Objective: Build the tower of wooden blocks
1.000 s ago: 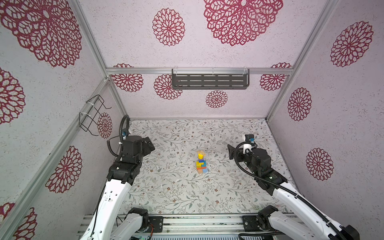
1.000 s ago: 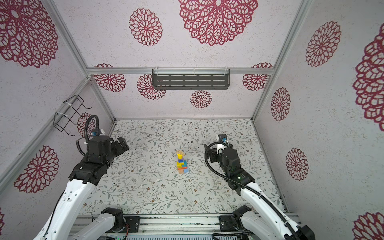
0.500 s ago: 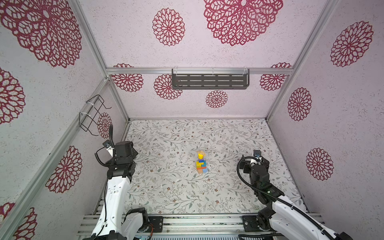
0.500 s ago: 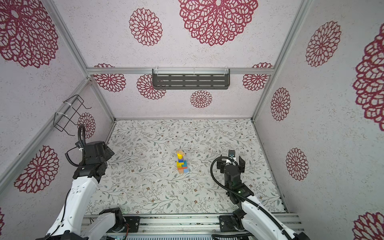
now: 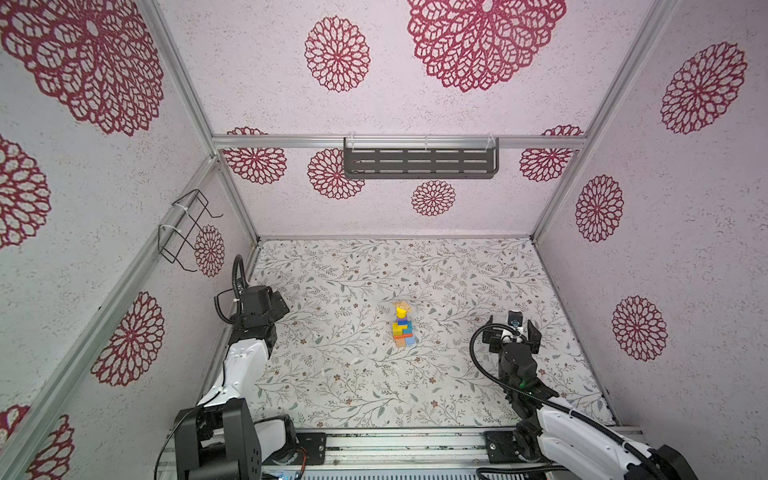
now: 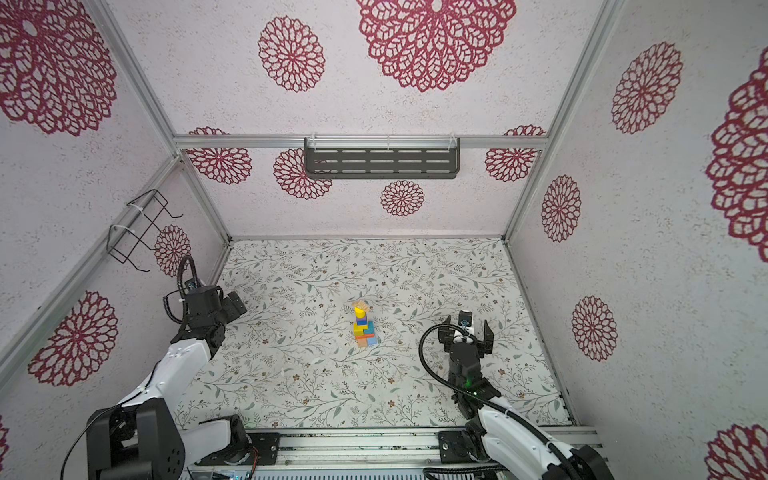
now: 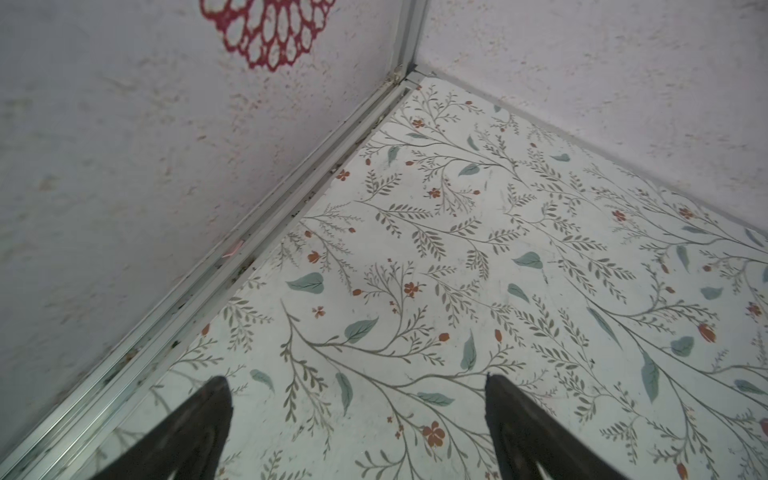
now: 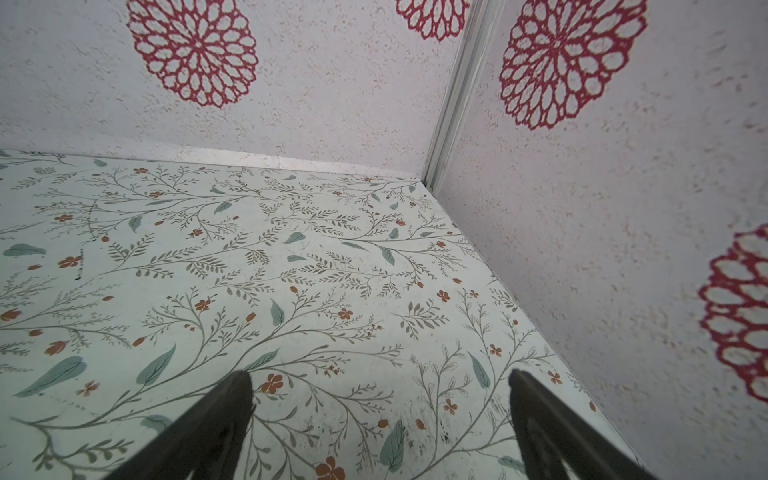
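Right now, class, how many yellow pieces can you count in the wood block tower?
2. A yellow cylinder near the top of the wood block tower; a yellow block lower down, on its left side in both top views. More may be hidden behind.

In both top views, a dark slotted shelf [image 5: 419, 164] hangs on the back wall at 12 o'clock. A black wire rack [image 5: 183, 232] is on the side wall at 10 o'clock. Both are above the floral table [image 5: 332, 374].
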`<action>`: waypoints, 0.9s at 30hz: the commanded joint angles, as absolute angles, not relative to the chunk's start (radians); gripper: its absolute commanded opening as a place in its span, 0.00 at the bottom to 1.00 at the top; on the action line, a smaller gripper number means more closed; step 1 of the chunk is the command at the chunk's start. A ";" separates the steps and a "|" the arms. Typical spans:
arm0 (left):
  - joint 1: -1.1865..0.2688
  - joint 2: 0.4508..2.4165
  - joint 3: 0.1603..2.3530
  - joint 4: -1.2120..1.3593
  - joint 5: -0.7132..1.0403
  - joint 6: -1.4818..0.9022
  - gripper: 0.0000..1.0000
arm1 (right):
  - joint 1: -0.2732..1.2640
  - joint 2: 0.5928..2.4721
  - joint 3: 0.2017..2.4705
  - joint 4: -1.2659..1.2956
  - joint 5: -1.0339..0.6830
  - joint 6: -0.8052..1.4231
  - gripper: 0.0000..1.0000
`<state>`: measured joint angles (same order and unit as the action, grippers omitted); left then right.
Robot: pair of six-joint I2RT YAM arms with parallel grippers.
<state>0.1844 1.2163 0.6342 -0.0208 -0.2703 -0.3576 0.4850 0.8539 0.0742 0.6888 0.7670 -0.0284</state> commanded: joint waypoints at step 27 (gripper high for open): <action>0.121 1.345 0.438 0.639 -0.279 -0.211 0.97 | 0.368 1.548 0.067 1.686 0.721 -0.253 0.99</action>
<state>0.1295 1.3251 0.4496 0.5629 -0.2554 -0.2359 0.4118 1.5528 0.0746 1.5547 0.7845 -0.2768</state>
